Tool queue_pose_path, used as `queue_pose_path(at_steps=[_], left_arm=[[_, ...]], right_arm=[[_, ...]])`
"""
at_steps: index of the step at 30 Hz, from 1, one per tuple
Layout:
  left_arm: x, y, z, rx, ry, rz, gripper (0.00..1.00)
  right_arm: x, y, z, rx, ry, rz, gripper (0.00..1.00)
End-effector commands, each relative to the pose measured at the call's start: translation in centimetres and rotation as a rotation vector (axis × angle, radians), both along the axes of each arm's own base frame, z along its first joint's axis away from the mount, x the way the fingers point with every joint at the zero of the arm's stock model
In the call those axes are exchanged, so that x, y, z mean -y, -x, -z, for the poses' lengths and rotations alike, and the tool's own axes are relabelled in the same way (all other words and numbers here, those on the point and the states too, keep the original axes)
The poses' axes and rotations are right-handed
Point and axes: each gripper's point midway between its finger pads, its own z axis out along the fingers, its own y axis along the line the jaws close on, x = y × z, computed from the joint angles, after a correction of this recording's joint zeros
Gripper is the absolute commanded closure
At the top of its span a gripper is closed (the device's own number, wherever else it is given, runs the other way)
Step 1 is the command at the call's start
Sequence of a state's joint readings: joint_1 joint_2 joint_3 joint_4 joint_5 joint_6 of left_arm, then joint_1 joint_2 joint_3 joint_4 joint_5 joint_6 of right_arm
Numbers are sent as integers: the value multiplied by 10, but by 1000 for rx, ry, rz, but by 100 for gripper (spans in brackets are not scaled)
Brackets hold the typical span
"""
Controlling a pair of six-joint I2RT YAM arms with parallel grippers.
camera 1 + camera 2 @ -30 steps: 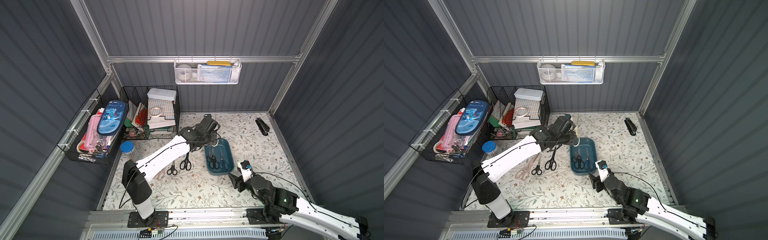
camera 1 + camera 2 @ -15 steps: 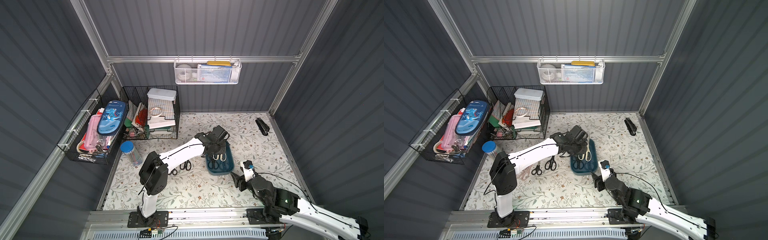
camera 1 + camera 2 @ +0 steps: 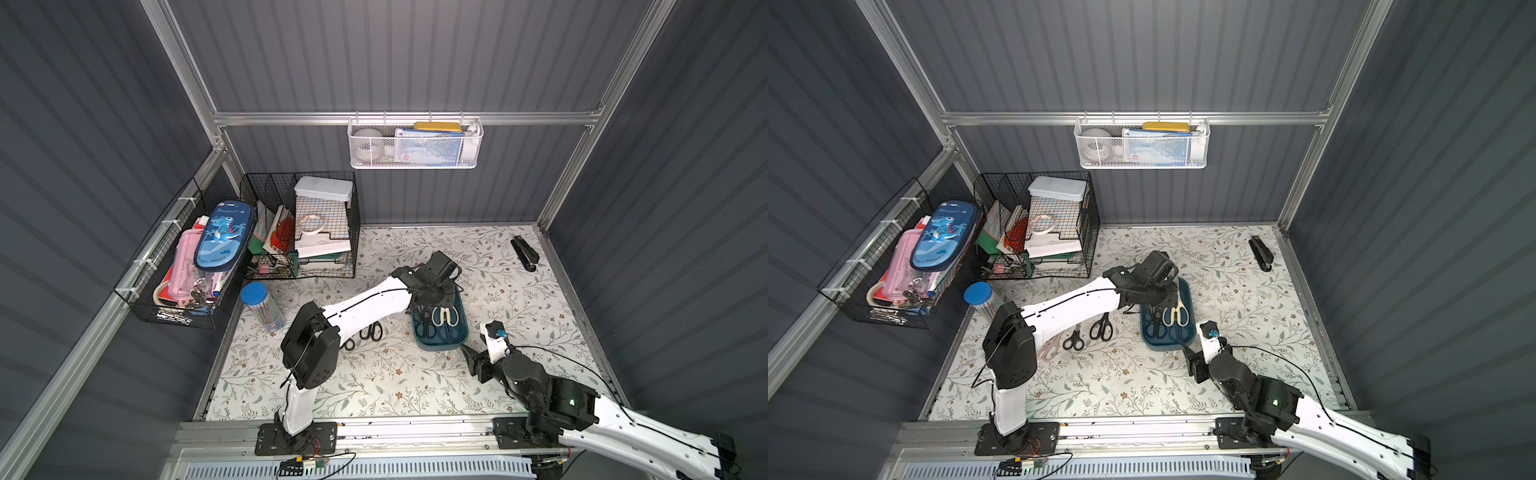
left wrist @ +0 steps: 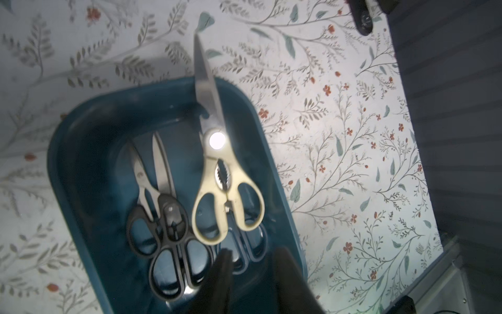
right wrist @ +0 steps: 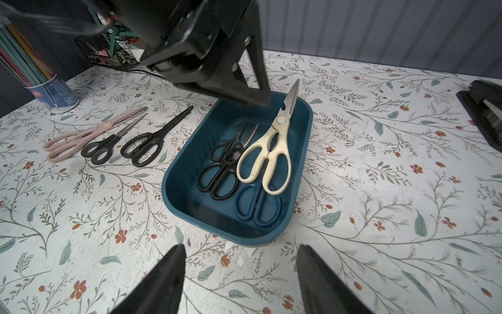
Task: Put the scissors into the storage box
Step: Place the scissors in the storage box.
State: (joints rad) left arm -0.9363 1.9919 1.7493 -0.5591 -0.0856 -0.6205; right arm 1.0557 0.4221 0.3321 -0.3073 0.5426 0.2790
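My left hand (image 4: 254,258) hangs open over the far end of the box (image 5: 184,160), with nothing between its fingers. The cream shears (image 5: 275,133) lie in the box on its right side, atop a blue pair (image 5: 256,202) and beside two black pairs (image 5: 231,157). Their blade tip rides over the far rim and pokes out past it.

Three are not yet in: the pink pair (image 5: 89,133), the small black pair (image 5: 108,142) and the big black pair (image 5: 156,140). They lie side by side on the desk (image 5: 380,190) just left of the box, the big black pair nearest it. All three run roughly along the box's long axis, handles near, blades far.

They are on my left arm's side. The box stands between them and my right hand (image 5: 241,252), which sits open and empty off the box's near right corner. So I judge the left hand takes the next one, coming nearer and left. There is bare desk on the near side of the handles. My left forearm (image 3: 1075,309) passes above those pairs in both top views, so clearance is tight.
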Motion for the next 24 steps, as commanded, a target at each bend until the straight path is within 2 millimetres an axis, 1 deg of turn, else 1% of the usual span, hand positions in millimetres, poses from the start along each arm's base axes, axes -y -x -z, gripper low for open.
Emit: queue_pose_path(at_steps=[1, 2, 4, 6, 8, 12, 17, 19, 24], left_arm=[[5, -14, 12, 34, -88, 37, 51], [5, -17, 19, 27, -111, 33, 50], [10, -23, 30, 20, -140, 41, 44], [9, -29, 44, 6, -178, 35, 45], [6, -35, 53, -7, -199, 21, 45], [1, -45, 58, 3, -197, -3, 46], [-1, -57, 65, 22, -205, -15, 45], [2, -61, 69, 18, -195, -6, 43], [10, -61, 79, 9, -186, 26, 42]], right_arm=[[1, 0, 3, -3, 4, 7, 30], [1, 0, 3, -2, 4, 6, 31], [1, 0, 2, 0, 1, 7, 30], [1, 1, 3, -1, 5, 7, 31], [3, 0, 2, 3, 1, 12, 30], [3, 1, 2, 6, -3, 11, 30], [2, 1, 1, 7, -4, 4, 30], [2, 1, 1, 8, -4, 5, 29], [2, 1, 2, 6, 0, 8, 29]])
